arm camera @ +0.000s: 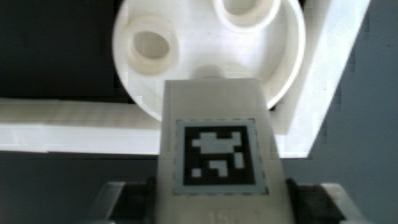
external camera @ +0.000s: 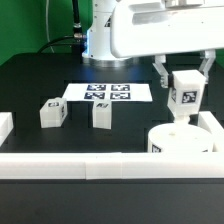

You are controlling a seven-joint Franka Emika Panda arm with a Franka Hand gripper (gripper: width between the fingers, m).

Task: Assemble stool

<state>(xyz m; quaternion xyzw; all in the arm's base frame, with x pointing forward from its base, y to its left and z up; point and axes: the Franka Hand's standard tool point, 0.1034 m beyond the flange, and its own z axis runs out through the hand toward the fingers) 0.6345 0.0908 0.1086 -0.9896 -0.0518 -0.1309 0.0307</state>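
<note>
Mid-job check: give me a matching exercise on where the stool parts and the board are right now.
Things: 1 seat; 2 marker board; 3 exterior view's rightmost leg; 4 exterior view's leftmost leg.
Places: a held in the gripper; b lying flat on the table; c sockets up, by the front rail; d standing free, untouched.
Pairs: 1-c; 2-b; 3-a; 4-d.

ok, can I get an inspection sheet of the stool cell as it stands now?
Surface: black table; marker board lying flat.
Job's things: round seat against the rails, sockets up; held leg over it, contact unclear; first loose leg and second loose leg standing on the table.
Clutter: nothing seen.
Grippers: gripper shut on held leg.
Cables: dark cable near arm base.
Surroundings: white border rails; green backdrop.
</note>
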